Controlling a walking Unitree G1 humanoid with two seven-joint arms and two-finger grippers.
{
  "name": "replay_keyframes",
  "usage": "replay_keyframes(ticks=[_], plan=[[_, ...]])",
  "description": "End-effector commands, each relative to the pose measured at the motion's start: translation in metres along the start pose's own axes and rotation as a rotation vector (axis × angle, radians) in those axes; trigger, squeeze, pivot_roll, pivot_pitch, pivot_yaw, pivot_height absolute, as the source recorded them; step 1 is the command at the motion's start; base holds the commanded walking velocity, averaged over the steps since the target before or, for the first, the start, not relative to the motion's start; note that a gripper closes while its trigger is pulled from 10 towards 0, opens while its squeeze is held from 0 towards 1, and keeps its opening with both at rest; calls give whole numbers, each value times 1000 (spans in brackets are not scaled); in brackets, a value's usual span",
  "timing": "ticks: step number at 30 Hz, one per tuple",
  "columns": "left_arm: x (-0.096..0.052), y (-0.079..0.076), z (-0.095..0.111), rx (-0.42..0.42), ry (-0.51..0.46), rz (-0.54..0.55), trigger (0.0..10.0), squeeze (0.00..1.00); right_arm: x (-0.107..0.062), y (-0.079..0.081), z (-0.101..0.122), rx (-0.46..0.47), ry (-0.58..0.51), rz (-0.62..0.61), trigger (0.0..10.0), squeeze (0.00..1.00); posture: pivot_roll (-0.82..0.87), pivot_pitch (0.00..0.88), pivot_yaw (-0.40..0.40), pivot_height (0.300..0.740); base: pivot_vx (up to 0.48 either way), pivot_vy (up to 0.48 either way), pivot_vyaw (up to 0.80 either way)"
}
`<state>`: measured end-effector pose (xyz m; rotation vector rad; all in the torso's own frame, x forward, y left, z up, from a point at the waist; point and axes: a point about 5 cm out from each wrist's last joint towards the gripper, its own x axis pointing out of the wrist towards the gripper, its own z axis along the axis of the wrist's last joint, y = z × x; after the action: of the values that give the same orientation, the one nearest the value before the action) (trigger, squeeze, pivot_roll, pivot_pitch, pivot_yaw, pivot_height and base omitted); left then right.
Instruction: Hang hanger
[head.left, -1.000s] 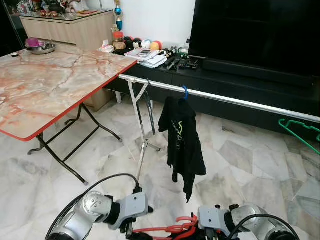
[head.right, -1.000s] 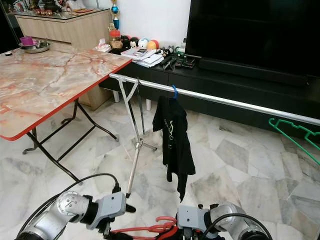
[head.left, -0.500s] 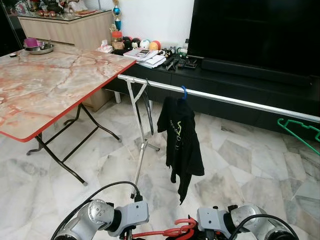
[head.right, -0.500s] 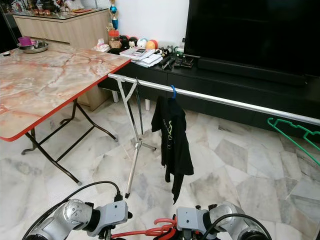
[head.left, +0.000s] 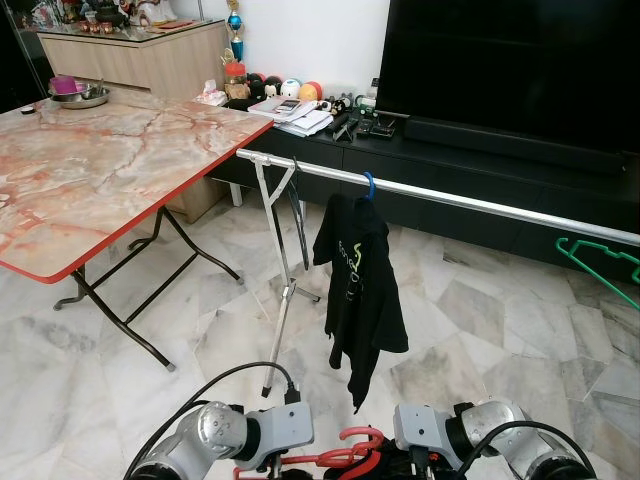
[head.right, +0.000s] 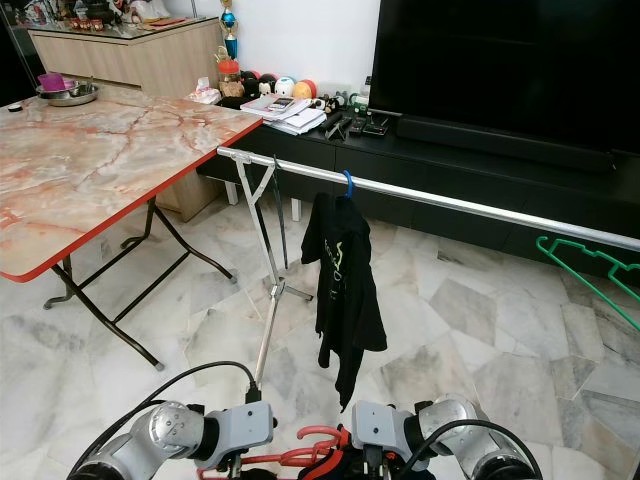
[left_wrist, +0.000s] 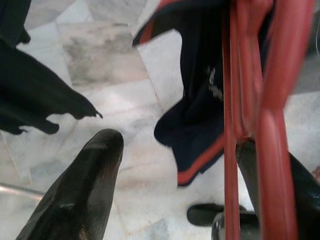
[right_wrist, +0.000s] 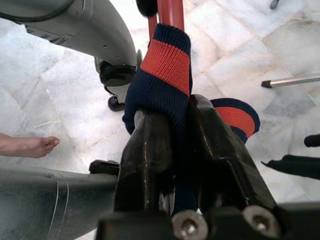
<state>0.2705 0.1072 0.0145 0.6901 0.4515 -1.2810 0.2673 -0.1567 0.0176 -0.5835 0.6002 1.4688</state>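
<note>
- Left eye view: a silver rail (head.left: 450, 196) ran across the room on a folding stand (head.left: 280, 270), in front of a black TV unit (head.left: 480, 170). One black shirt (head.left: 362, 285) hung from it on a blue hook (head.left: 370, 184). A green hanger (head.left: 600, 262) hung further along to the right. A marble worktop (head.left: 90, 170) with a red edge stood to the left, well apart from the arms. Low in the frame, the red hanger (head.left: 350, 458) sat between the left tool (head.left: 262, 468) and the right tool (head.left: 420, 466), both well above the floor and well below the rail.
- Right eye view: same scene. The red hanger (head.right: 315, 455) lay level between the two arms, not yet raised.
- Left wrist view: red hanger bars (left_wrist: 260, 120) ran along one black finger (left_wrist: 85, 185)'s opposite side; the fingers stood wide apart, and it could not be told whether they gripped the hanger. A navy garment (left_wrist: 200, 110) with red trim draped from the hanger.
- Right wrist view: the right tool's fingers (right_wrist: 150, 155) were pinched narrow on the navy-and-red knit cuff (right_wrist: 165, 75) wrapped over the hanger. A person's bare foot (right_wrist: 25, 146) rested on the tiles nearby.
- Progress, as judged: the hanger was dressed and carried, but the hanging itself was not done; lifting to rail height and hooking over the rail were left.
</note>
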Motion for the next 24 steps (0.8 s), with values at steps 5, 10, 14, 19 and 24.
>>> replay_keyframes(ticks=[5,10,14,19,24], plan=[[-1,6,2,11,-3,8,10000,0,-1,0,4,-5,-33,-1,10000,0,-2,0,-68,740,0,0,0],[0,7,4,-13,-21,2,0,0,-1,1,2,-9,-15,6,10000,0,-1,0,-70,740,0,0,0],[2,5,6,-22,-35,-13,0,0,-1,2,0,-9,0,-1,10000,0,-1,0,-69,740,0,0,0],[2,7,7,-25,-38,-12,0,0,0,3,-2,-1,3,-5,10000,0,0,0,-69,740,0,0,0],[1,12,6,-30,-28,24,0,0,1,5,-4,5,17,-1,10000,0,0,0,-68,740,0,0,0]])
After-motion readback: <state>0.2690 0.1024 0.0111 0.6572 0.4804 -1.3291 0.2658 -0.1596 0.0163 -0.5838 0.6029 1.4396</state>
